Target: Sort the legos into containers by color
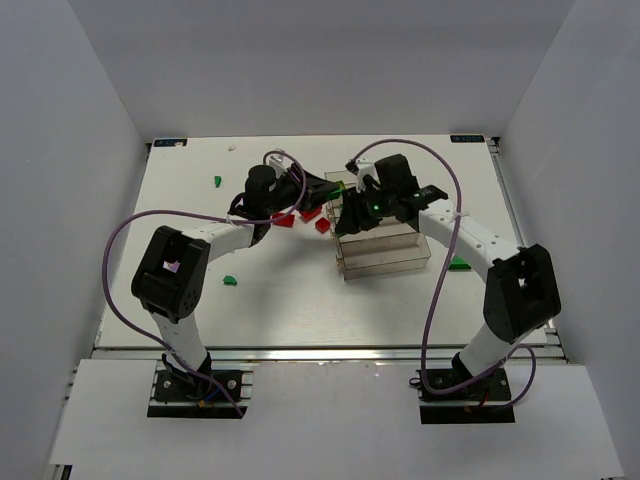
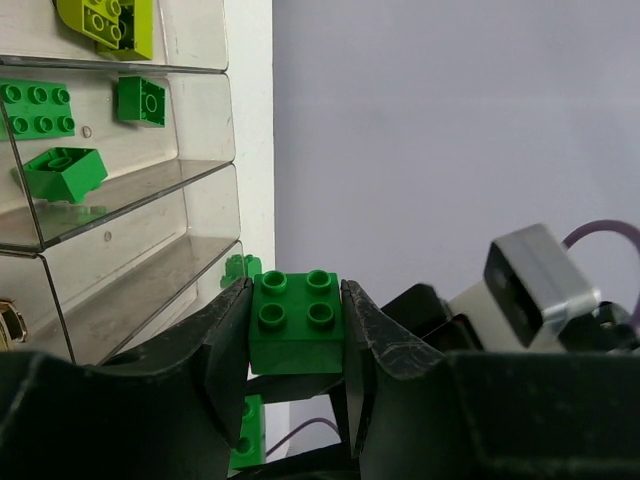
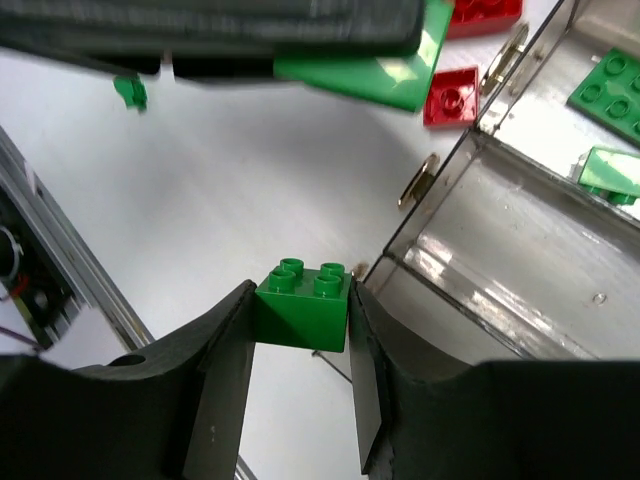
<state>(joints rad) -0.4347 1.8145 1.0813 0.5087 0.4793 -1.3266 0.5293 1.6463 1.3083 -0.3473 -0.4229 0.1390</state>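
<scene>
Your left gripper [image 2: 296,350] is clamped, partly closed, on a green brick [image 2: 295,318] just beside the trays [image 2: 150,215]. Your right gripper [image 3: 300,345] pinches a second brick [image 3: 301,312], also green, over the table [image 3: 200,200] off a tray's corner.

1. White surface [image 1: 290,310], evenly lit, with soft shadows
2. Plain pale-grey back wall [image 1: 320,60] behind it
3. Matching side walls [image 1: 60,200] left and right, enclosing it
4. Aluminium rail [image 1: 330,353] along the near edge, white panel [image 1: 330,425] below

white table [image 1: 300,300] carries clear trays [image 1: 385,257], red legos [image 1: 283,220], green legos [image 1: 230,281].
</scene>
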